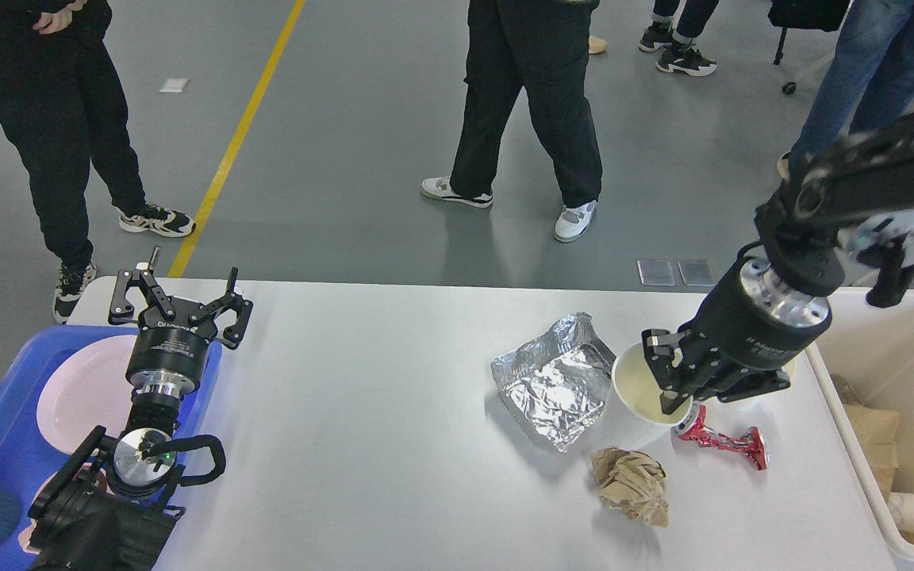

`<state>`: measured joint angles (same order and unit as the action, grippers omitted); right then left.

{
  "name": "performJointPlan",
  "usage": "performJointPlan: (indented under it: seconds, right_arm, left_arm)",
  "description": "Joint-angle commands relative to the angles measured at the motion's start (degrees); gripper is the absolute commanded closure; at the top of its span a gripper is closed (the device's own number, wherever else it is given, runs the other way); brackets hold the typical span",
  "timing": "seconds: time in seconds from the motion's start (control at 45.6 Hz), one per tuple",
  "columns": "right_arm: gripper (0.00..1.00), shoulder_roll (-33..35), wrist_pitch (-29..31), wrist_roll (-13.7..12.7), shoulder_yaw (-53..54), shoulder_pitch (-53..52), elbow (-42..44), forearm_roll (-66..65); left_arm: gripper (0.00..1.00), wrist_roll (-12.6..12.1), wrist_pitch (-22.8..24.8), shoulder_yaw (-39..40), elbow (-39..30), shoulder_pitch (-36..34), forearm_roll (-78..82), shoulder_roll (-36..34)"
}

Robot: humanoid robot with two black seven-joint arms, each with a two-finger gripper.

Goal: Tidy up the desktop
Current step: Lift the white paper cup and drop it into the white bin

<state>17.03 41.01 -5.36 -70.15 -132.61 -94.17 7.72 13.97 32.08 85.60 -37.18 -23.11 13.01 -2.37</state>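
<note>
Task partly done: right end effector [667, 381] grips a paper cup [638, 396] above the tabletop [362, 444]; foil tray [556, 377], crumpled paper [631, 484] and crushed can [723, 442] remain near its right edge; left end effector [179, 305] hangs open, empty.

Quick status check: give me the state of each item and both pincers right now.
Paper cup: upright, held at the rim.
Right pincer: shut on the cup rim.
Left pincer: open, empty.
Foil tray: crumpled, on desktop.
Brown paper ball: crumpled.
Red can: crushed, lying down.
</note>
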Motion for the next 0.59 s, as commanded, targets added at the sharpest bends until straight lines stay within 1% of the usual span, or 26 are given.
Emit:
performJointPlan:
  seconds: [0.0, 0.131, 0.241, 0.373, 0.482, 0.57]
  right_arm:
    - [1.00, 0.81, 4.25, 0.09, -3.50, -6.87, -0.05, 0.28]
    - [1.00, 0.81, 3.73, 0.09, -4.03, -6.26, 0.13, 0.28]
    - [1.00, 0.90, 2.50, 0.09, -5.78, -2.75, 1.62, 0.28]
    - [1.00, 1.68, -3.21, 0.17, -13.07, 4.80, 7.33, 0.63]
    - [1.00, 7.13, -7.17, 0.17, -16.68, 11.39, 13.39, 0.63]
    - [1.00, 12.22, -8.58, 0.09, -16.95, 18.94, 20.68, 0.63]
  left_arm:
    - [0.04, 0.00, 0.00, 0.00, 0.00, -0.01, 0.00, 0.00]
    - [0.04, 0.00, 0.00, 0.00, 0.00, -0.01, 0.00, 0.00]
    - [0.04, 0.00, 0.00, 0.00, 0.00, 0.08, 0.00, 0.00]
    - [0.04, 0.00, 0.00, 0.00, 0.00, -0.01, 0.00, 0.00]
    - [0.04, 0.00, 0.00, 0.00, 0.00, 0.08, 0.00, 0.00]
    - [0.04, 0.00, 0.00, 0.00, 0.00, 0.08, 0.00, 0.00]
